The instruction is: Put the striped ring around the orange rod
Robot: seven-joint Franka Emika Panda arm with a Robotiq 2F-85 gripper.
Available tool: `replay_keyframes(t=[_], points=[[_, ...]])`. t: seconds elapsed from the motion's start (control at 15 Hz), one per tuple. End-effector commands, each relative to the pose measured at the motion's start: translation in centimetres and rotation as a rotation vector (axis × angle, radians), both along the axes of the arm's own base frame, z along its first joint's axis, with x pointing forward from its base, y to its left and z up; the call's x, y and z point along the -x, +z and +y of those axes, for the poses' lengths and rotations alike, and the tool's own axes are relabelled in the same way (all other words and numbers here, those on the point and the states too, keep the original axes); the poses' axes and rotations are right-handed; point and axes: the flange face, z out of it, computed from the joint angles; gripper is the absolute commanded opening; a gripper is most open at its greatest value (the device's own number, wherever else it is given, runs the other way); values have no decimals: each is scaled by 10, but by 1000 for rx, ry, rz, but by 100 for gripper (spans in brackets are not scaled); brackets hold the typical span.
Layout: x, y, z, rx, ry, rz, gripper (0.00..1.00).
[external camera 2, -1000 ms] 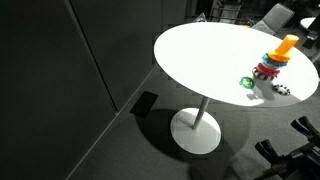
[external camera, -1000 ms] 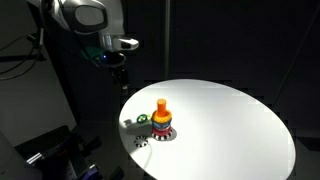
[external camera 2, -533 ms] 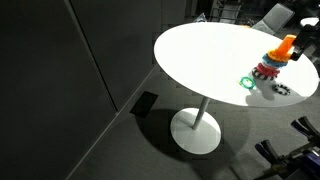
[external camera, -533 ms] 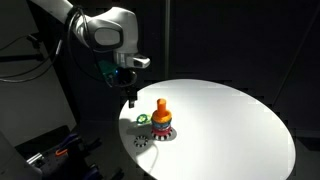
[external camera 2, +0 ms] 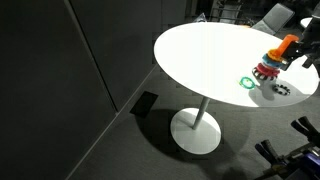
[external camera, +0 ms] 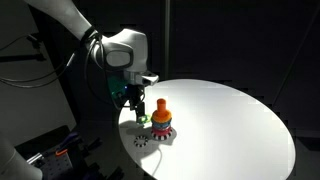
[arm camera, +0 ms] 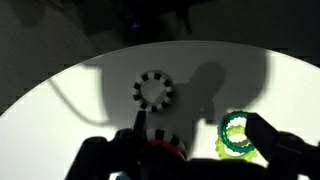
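The striped ring (external camera: 142,141) lies flat on the white round table, near its edge, in front of the ring stack (external camera: 161,127). It also shows in the other exterior view (external camera 2: 280,88) and in the wrist view (arm camera: 154,90). The orange rod (external camera: 161,108) stands upright in the stack of coloured rings and also shows in an exterior view (external camera 2: 287,45). My gripper (external camera: 139,112) hangs above the table beside the rod, over the striped ring. In the wrist view the gripper (arm camera: 200,140) is open and empty. The green ring (arm camera: 237,135) lies by one finger.
The round white table (external camera: 230,120) stands on a pedestal foot (external camera 2: 195,130) in a dark room. In the wrist view the base of the stack (arm camera: 165,150) shows a striped and a red ring at the bottom edge. Dark equipment (external camera: 50,150) stands on the floor beside the table.
The arm has swung down and in from beyond the table edge. The gripper is now low beside the orange rod and above the striped ring. The rings have not moved.
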Motion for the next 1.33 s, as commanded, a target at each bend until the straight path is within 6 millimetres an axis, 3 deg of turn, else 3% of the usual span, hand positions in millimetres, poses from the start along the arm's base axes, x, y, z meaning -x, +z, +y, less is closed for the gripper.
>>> replay_keyframes(t=[0.0,0.2,0.67,1.27], points=[[-2,-16,-8,20,-38,-22,100],[0,-26,-9,24,-51,-24,100],[0,-27,-7,11,-31,-13,100],[18,-35,-12,103,-28,-27,100]])
